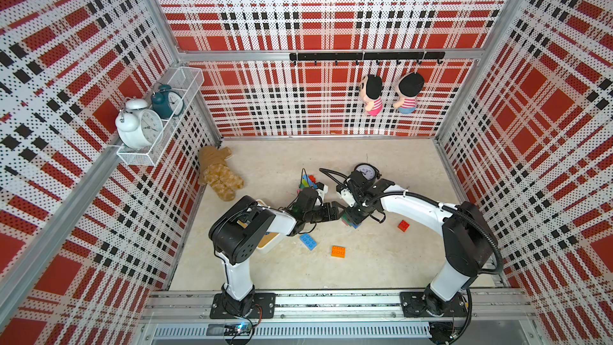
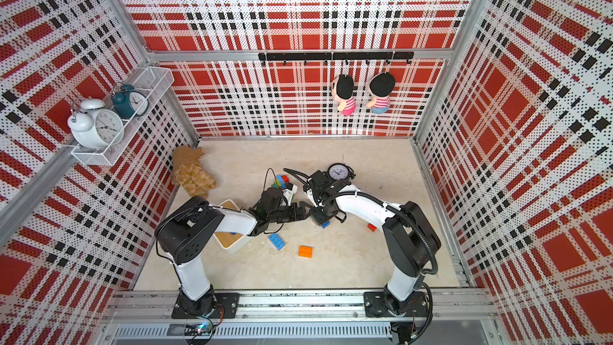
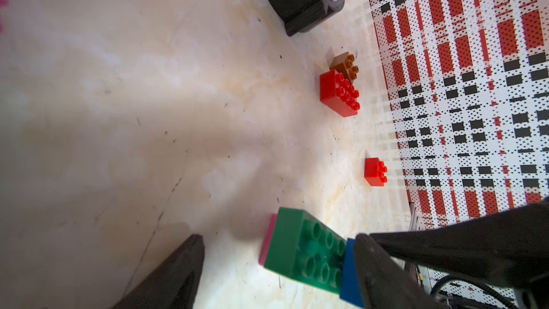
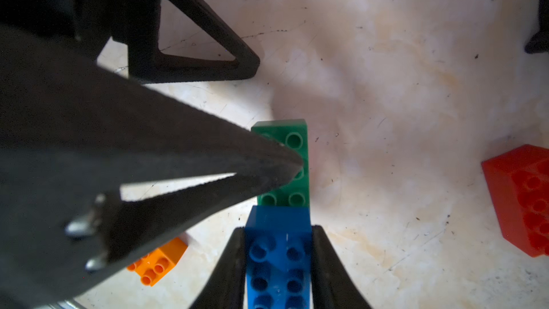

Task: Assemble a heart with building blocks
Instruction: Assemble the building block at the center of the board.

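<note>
A stack of joined blocks, blue (image 4: 277,263) on green (image 4: 292,144) with a pink one (image 3: 267,239) under the green, shows mid-table in both top views (image 1: 351,221) (image 2: 323,224). My right gripper (image 4: 277,263) is shut on the blue block from above. My left gripper (image 3: 276,266) is open and straddles the green block (image 3: 300,248). One of its fingers (image 3: 374,269) lies against the blue and green blocks. The other finger (image 3: 184,274) stands well off. Loose blue (image 1: 308,241), orange (image 1: 338,251) and red (image 1: 403,225) blocks lie nearby.
A pile of mixed blocks (image 1: 311,182) and a black clock (image 1: 366,170) lie behind the grippers. A white box (image 1: 268,243) sits under the left arm. A tan plush toy (image 1: 219,174) lies at the back left. Red (image 3: 340,93) and brown (image 3: 344,65) blocks lie under and beside the right arm.
</note>
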{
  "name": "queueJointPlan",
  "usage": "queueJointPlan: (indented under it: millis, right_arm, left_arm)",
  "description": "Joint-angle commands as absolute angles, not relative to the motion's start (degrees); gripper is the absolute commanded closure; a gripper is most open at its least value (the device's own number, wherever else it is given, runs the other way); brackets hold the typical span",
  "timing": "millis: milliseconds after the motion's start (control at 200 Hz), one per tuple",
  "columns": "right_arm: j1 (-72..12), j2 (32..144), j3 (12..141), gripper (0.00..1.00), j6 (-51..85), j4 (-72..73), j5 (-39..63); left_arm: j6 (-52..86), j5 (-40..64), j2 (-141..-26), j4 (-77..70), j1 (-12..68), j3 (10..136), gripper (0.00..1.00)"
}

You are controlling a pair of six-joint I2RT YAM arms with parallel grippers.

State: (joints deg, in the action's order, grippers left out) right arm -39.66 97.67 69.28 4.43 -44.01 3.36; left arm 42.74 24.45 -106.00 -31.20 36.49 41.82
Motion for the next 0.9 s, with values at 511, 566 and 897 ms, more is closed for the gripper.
queueJointPlan:
  millis: [511, 566, 897]
  right_arm:
    - [-39.02, 100.52, 70.84, 0.98, 4.83, -43.41, 2.90]
    - [-39.02, 100.89, 70.75, 0.99, 4.75, -43.58, 2.90]
    - [-38.90, 100.04, 67.68, 1.00, 5.27, -44.28, 1.86]
  left_arm:
    - [41.31, 24.46, -107.54, -30.58, 37.01, 40.87, 0.39]
    - [41.31, 24.52, -107.53, -30.58, 37.00, 40.87, 0.39]
    - [41.22, 24.70, -107.80, -30.58, 37.06, 40.69, 0.42]
